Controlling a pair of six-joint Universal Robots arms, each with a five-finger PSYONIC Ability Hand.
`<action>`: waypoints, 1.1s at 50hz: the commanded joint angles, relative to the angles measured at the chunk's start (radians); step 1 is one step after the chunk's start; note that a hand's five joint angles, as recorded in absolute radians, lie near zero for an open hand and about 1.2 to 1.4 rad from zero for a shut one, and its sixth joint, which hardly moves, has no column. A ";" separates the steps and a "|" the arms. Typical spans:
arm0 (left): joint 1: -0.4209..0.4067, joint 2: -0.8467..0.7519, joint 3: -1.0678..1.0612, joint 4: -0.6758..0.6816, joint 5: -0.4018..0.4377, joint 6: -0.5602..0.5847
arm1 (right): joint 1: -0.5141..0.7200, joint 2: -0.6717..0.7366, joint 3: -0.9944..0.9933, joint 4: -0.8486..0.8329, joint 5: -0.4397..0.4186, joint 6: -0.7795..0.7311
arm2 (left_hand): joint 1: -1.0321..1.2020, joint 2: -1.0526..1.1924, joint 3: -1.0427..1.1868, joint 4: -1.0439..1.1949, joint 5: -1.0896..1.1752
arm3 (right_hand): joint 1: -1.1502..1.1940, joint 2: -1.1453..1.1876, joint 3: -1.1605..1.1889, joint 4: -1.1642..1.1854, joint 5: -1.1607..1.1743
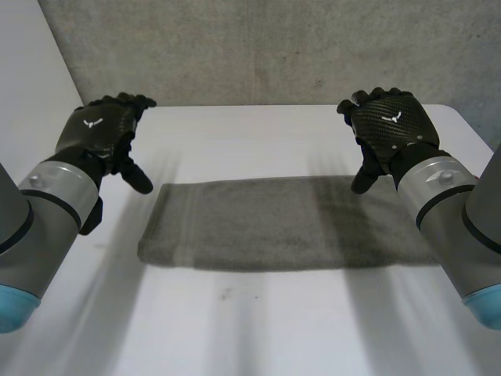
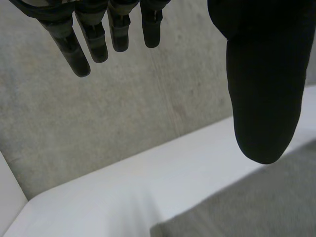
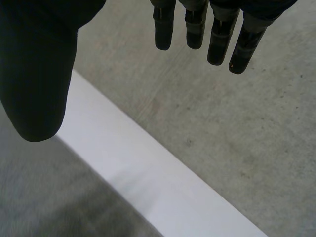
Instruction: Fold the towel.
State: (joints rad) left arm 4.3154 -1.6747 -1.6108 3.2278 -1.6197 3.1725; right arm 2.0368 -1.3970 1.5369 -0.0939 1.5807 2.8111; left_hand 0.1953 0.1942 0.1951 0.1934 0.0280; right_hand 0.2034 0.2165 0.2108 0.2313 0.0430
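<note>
On the white table a grey towel lies flat in a wide strip, between the two arms. The left hand hangs above the table just beyond the towel's left far corner, fingers straight and spread from the thumb, holding nothing. The right hand hangs over the towel's right far corner, fingers likewise relaxed, clear of the cloth.
</note>
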 commanded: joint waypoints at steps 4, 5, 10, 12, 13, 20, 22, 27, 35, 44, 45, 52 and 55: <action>-0.002 -0.146 -0.046 0.000 0.040 0.224 | -0.101 0.033 0.005 0.206 -0.027 -0.173 | 0.097 0.098 0.098 0.099 0.090 | -0.016 -0.029 -0.023 -0.044 -0.030; -0.002 -0.146 -0.046 0.000 0.040 0.224 | -0.101 0.033 0.005 0.206 -0.027 -0.173 | 0.098 0.099 0.098 0.099 0.090 | -0.016 -0.029 -0.023 -0.044 -0.030; 0.004 -0.269 -0.043 0.023 0.081 0.242 | -0.317 0.046 0.098 0.195 -0.190 -0.226 | 0.136 0.137 0.136 0.138 0.128 | 0.014 0.001 0.006 -0.014 0.000; 0.004 -0.292 -0.044 0.036 0.090 0.244 | -0.375 0.052 0.120 0.184 -0.238 -0.235 | 0.136 0.137 0.136 0.138 0.128 | 0.019 0.006 0.012 -0.008 0.005; 0.004 -0.315 -0.044 0.049 0.098 0.245 | -0.430 0.065 0.140 0.168 -0.278 -0.237 | 0.133 0.134 0.133 0.135 0.125 | 0.034 0.021 0.027 0.006 0.020; 0.004 -0.390 -0.029 0.095 0.098 0.253 | -0.572 0.128 0.199 0.062 -0.364 -0.243 | 0.203 0.204 0.203 0.205 0.195 | 0.151 0.138 0.144 0.124 0.137; 0.004 -0.404 -0.020 0.099 0.099 0.253 | -0.595 0.150 0.207 0.040 -0.372 -0.249 | 0.244 0.245 0.244 0.246 0.237 | 0.169 0.156 0.162 0.141 0.155; 0.004 -0.436 0.005 0.099 0.098 0.253 | -0.647 0.194 0.216 0.013 -0.376 -0.300 | 0.326 0.328 0.327 0.328 0.319 | 0.219 0.206 0.212 0.191 0.205; 0.006 -0.444 0.014 0.101 0.096 0.253 | -0.672 0.234 0.213 -0.003 -0.392 -0.361 | 0.711 0.712 0.711 0.713 0.704 | 0.431 0.417 0.423 0.403 0.416; 0.006 -0.433 0.012 0.101 0.092 0.251 | -0.675 0.280 0.201 -0.029 -0.399 -0.366 | 1.001 1.002 1.001 1.003 0.994 | 0.788 0.775 0.781 0.760 0.774; 0.007 -0.431 0.012 0.101 0.092 0.251 | -0.675 0.283 0.198 -0.029 -0.401 -0.367 | 1.042 1.043 1.043 1.044 1.035 | 0.902 0.889 0.895 0.874 0.888; 0.010 -0.410 0.011 0.093 0.086 0.251 | -0.685 0.288 0.181 -0.018 -0.406 -0.368 | 1.201 1.202 1.201 1.203 1.194 | 1.193 1.180 1.185 1.165 1.179; 0.016 -0.367 0.005 0.086 0.084 0.253 | -0.687 0.259 0.181 -0.012 -0.397 -0.364 | 1.201 1.202 1.201 1.203 1.194 | 1.193 1.180 1.185 1.165 1.179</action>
State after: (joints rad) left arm 4.3232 -2.0993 -1.5990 3.3277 -1.5312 3.4238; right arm 1.3572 -1.1035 1.7266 -0.1205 1.1764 2.4436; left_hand 1.1134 1.1405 1.1385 1.1395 0.9545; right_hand 0.9437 1.1687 1.1709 1.1846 0.9580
